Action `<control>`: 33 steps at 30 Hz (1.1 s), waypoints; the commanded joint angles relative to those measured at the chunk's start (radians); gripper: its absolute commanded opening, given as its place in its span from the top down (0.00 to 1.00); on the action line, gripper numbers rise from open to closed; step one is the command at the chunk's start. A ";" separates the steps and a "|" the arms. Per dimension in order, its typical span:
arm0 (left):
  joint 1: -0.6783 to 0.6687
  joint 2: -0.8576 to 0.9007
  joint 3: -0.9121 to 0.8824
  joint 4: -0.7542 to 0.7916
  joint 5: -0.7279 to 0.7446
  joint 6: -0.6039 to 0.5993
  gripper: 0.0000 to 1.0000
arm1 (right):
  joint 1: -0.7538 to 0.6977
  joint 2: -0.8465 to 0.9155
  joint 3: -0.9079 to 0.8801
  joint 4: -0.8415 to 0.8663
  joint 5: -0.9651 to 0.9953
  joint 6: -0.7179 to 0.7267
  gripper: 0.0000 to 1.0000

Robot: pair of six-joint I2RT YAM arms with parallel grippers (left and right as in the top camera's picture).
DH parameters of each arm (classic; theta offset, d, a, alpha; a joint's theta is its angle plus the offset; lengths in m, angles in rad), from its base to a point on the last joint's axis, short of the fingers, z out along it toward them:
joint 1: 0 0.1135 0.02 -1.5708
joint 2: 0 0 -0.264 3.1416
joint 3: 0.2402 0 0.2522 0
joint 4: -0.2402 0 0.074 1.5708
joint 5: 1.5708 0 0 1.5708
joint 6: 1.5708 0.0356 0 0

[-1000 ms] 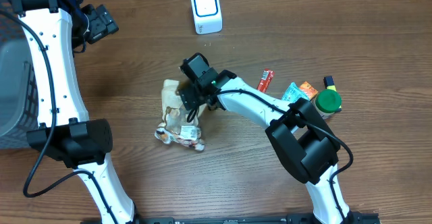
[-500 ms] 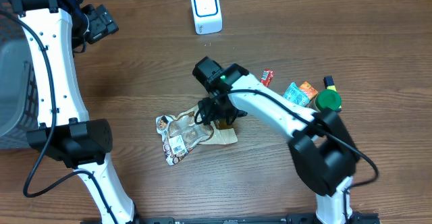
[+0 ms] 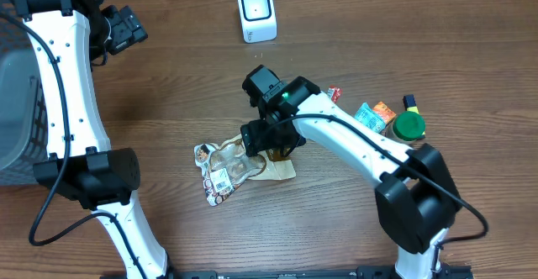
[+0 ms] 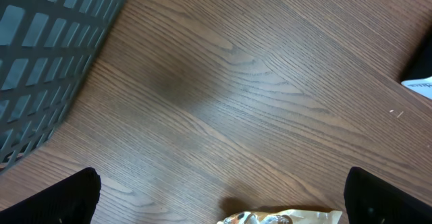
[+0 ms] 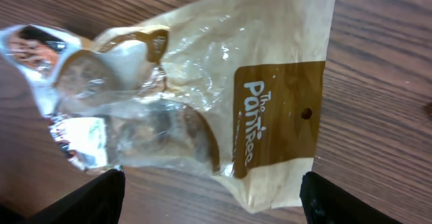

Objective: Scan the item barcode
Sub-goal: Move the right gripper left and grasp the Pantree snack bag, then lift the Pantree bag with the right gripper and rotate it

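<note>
We see the snack bag (image 3: 234, 166) lying flat on the table (image 3: 168, 86), well apart from the white scanner (image 3: 256, 13), our right gripper (image 3: 266, 139) just above its right end with fingers (image 5: 88, 198) spread wide and holding nothing, and our left gripper (image 3: 128, 28) likewise wide and empty.

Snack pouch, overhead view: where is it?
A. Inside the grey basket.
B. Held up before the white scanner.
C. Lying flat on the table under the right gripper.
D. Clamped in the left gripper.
C: the snack pouch lies flat on the table, with the right gripper open just above its brown end, not gripping it.
</note>
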 commanded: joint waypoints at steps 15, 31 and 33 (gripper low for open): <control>-0.008 -0.003 -0.004 -0.002 0.001 0.018 0.00 | 0.000 0.149 -0.002 -0.018 -0.098 -0.026 0.30; -0.008 -0.003 -0.004 -0.002 0.001 0.018 0.00 | 0.000 0.149 -0.068 0.039 -0.098 -0.016 0.26; -0.008 -0.003 -0.004 -0.002 0.001 0.018 0.00 | 0.000 0.149 -0.103 0.076 -0.099 -0.002 0.28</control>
